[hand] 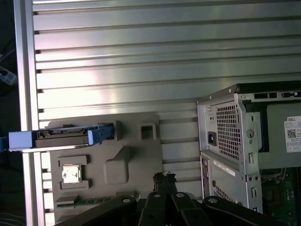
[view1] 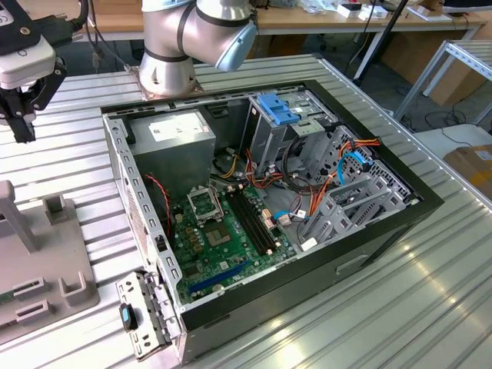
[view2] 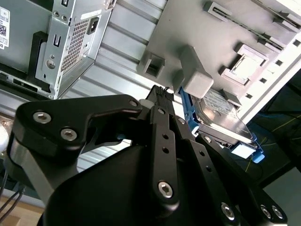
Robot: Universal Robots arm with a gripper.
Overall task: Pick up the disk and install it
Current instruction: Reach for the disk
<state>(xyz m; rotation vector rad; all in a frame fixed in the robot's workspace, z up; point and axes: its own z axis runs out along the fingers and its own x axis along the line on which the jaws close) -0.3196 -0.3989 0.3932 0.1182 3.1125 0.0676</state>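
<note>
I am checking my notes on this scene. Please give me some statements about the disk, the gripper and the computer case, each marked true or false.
1. The disk sits in the grey holder. True.
2. The gripper grips the disk. False: it hovers over the holder, apart from the disk, and carries nothing.
3. The computer case lies open, with its motherboard showing. True.
4. The disk is installed in the case. False: it is outside the case, in the holder.
5. A blue bracket tops the metal bay inside the case. True.
</note>
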